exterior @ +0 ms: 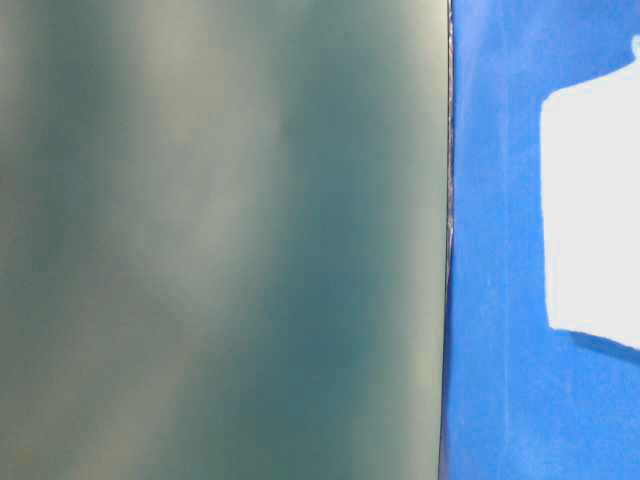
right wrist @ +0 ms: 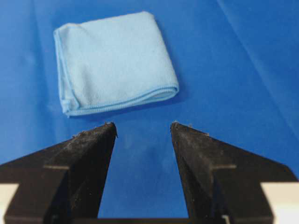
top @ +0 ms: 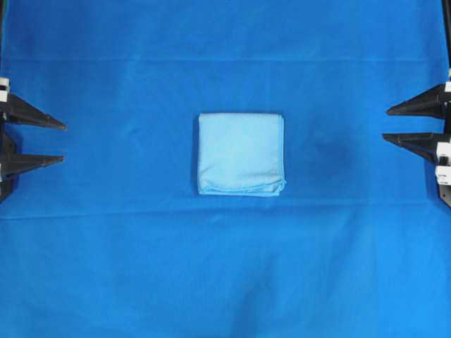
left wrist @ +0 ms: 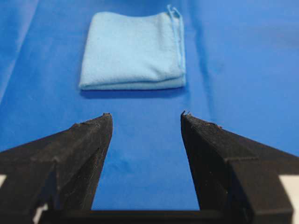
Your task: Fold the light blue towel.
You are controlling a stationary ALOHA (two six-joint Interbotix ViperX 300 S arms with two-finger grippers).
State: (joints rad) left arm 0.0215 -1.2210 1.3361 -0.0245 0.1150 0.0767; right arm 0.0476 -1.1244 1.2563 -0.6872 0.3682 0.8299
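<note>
The thin, pale sky-blue microfibre towel lay folded into a compact square near the middle of the table, on the large deep royal-blue table cloth. Its stacked layered edges showed along one side in both wrist views. The left gripper sat at the left edge of the overhead view, its black jaws spread apart and holding nothing, well apart from the towel. The right gripper sat at the right edge, likewise spread wide and empty, pointing toward the towel. The table-level view was mostly blocked by a blurred grey-green surface.
</note>
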